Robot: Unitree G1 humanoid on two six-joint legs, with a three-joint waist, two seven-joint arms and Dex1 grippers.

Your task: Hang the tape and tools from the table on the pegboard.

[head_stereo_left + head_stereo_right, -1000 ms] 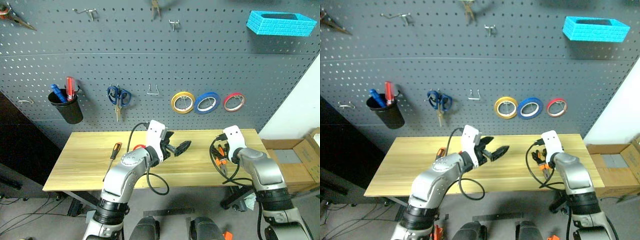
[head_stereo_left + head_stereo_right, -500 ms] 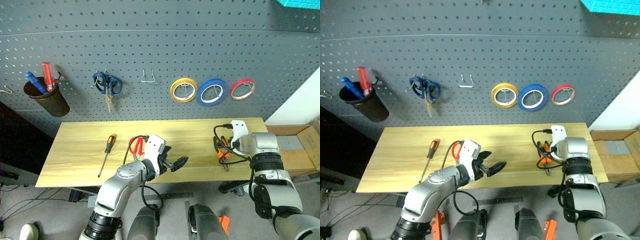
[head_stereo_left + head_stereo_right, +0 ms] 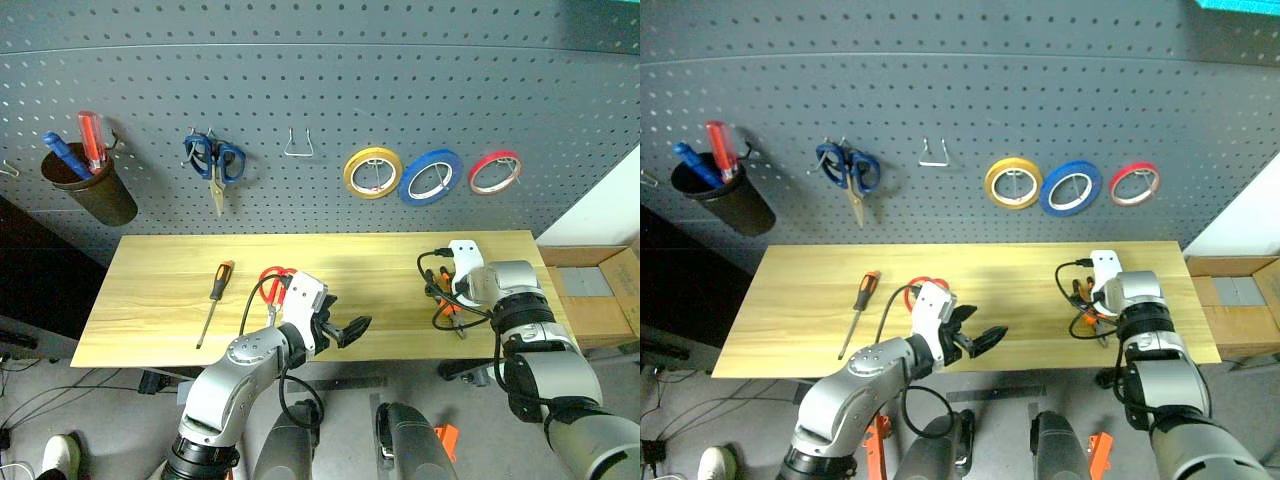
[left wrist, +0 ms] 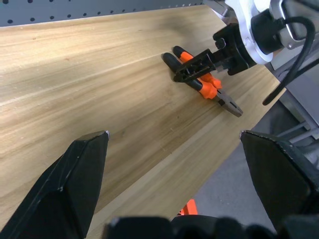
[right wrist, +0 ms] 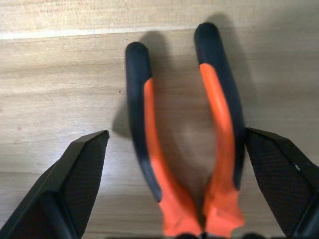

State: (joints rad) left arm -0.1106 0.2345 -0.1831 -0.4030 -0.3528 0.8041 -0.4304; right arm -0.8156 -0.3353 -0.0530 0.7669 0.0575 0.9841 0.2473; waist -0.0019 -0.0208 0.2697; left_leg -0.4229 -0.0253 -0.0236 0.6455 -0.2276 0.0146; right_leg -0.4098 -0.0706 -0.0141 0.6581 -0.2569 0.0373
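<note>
Right claw [image 5: 172,199] hangs spread wide over the pliers [image 5: 184,144], one finger on each side of the orange-and-black handles, not pinching them. The pliers lie flat near the right end of the table [image 3: 150,300], close to its near edge. Left claw [image 3: 345,330] is spread too and empty, over the near edge at the middle, with bare wood between the two claws. Red scissors [image 3: 272,284] lie just left of that arm, and a thin screwdriver [image 3: 214,300] lies further left, well apart, with open tabletop around it. On the far pegboard [image 3: 320,120] the blue tape [image 3: 430,176] hangs between a yellow roll [image 3: 372,172] and a red roll [image 3: 496,171]. Blue scissors [image 3: 214,165] and a black cup [image 3: 92,190] hang further left.
</note>
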